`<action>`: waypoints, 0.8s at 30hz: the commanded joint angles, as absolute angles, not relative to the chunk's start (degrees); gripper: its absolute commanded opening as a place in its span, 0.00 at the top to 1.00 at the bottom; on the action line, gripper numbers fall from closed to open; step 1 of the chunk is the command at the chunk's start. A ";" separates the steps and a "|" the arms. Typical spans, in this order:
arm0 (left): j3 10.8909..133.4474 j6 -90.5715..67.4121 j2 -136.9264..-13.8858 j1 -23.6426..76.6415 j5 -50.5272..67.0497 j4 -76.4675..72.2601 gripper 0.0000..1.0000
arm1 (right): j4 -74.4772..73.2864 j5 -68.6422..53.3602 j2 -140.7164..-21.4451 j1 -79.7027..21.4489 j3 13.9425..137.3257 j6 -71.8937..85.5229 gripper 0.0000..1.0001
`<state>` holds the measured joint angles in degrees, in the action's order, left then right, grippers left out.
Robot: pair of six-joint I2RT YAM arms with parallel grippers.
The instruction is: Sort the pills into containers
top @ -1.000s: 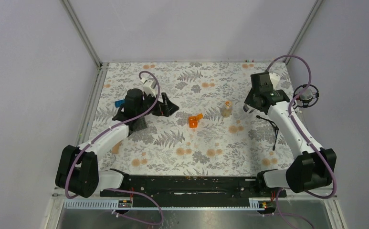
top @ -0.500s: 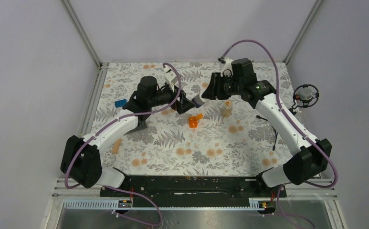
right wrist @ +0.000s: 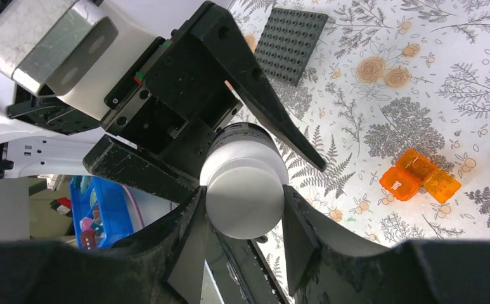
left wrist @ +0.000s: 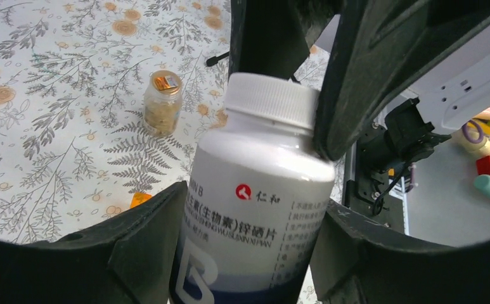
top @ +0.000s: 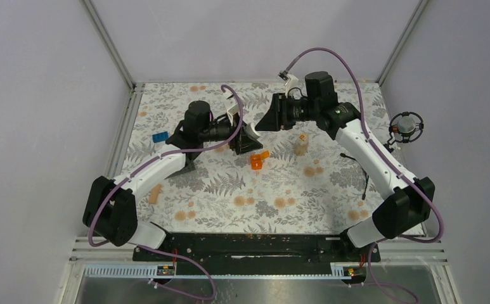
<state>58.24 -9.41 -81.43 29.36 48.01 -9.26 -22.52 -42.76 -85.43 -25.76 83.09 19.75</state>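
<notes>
Above the far middle of the floral table, the white bottle hangs between both arms. Its long axis runs left to right, with the cap pointing right. The right gripper pinches the cap, and the left gripper presses its fingers against the body's sides. Just near of it lies the orange box, lid open. The tan bottle stands upright to the right.

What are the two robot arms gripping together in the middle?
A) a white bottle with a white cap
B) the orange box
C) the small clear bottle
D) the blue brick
A: the white bottle sits inside the left gripper, while the right gripper clamps its cap.
</notes>
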 commanded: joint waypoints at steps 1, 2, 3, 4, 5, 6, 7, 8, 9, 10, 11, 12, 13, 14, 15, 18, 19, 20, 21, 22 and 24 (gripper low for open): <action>58.39 -13.08 -81.77 28.99 51.00 -16.50 0.33 | -25.56 -46.00 -86.85 -25.93 87.84 17.33 1.00; 58.27 -13.16 -81.79 28.98 51.16 -16.52 0.33 | -25.89 -45.67 -86.94 -25.93 88.08 17.09 1.00; 58.16 -13.18 -81.74 28.96 51.24 -16.47 0.32 | -25.96 -45.39 -87.08 -25.93 88.21 17.01 1.00; 58.04 -13.25 -81.66 28.86 51.33 -16.48 0.32 | -25.93 -45.31 -87.14 -25.93 88.36 16.97 1.00; 57.70 -13.53 -81.46 28.70 51.39 -16.86 0.32 | -26.02 -45.04 -87.31 -25.93 88.48 16.92 1.00; 57.22 -14.07 -81.25 28.59 51.42 -17.58 0.33 | -26.10 -44.71 -87.41 -25.93 88.52 16.94 1.00; 56.77 -14.40 -81.00 28.43 51.49 -18.30 0.35 | -26.10 -44.70 -87.58 -25.93 88.59 16.77 1.00; 56.31 -14.94 -80.69 28.21 51.43 -19.07 0.37 | -26.04 -44.53 -87.58 -25.93 88.63 16.79 1.00; 55.81 -15.55 -80.50 27.86 51.48 -19.86 0.39 | -26.01 -44.34 -87.69 -25.93 88.67 16.84 1.00; 55.47 -15.99 -80.31 27.61 51.72 -20.54 0.42 | -26.06 -44.39 -87.70 -25.95 88.67 16.80 1.00; 55.31 -16.22 -80.25 27.40 52.10 -20.76 0.46 | -26.08 -44.40 -87.83 -25.93 88.88 16.77 1.00; 55.26 -16.25 -80.19 27.16 52.48 -20.51 0.48 | -26.06 -44.39 -88.00 -25.92 89.01 16.74 1.00; 55.35 -16.26 -80.16 26.97 52.57 -19.99 0.50 | -26.10 -44.37 -88.09 -25.90 89.17 16.77 1.00; 55.44 -16.30 -80.15 26.72 52.67 -19.49 0.51 | -26.14 -44.71 -88.19 -25.88 89.28 16.66 1.00; 55.60 -16.53 -80.15 26.58 52.78 -19.05 0.51 | -26.10 -45.15 -88.40 -25.91 89.44 16.31 1.00; 56.80 -16.46 -80.40 26.28 52.95 -16.91 0.63 | -26.10 -44.87 -88.86 -25.88 89.55 15.82 1.00; 57.12 -16.35 -80.48 26.26 53.01 -16.40 0.73 | -26.15 -44.80 -89.08 -25.92 89.68 15.78 1.00; 57.41 -16.35 -80.61 26.28 53.02 -16.20 0.85 | -26.08 -44.45 -89.41 -25.88 89.89 16.12 1.00; 57.44 -16.33 -80.61 26.28 52.75 -16.26 0.98 | -26.03 -43.74 -89.71 -25.88 90.13 16.81 0.94; 57.48 -16.41 -80.55 26.28 51.77 -16.19 1.00 | -25.80 -42.73 -89.94 -25.92 90.41 17.66 0.74; 56.82 -16.44 -80.07 26.28 49.28 -16.76 1.00 | -21.51 -39.19 -89.41 -25.95 88.70 21.98 0.42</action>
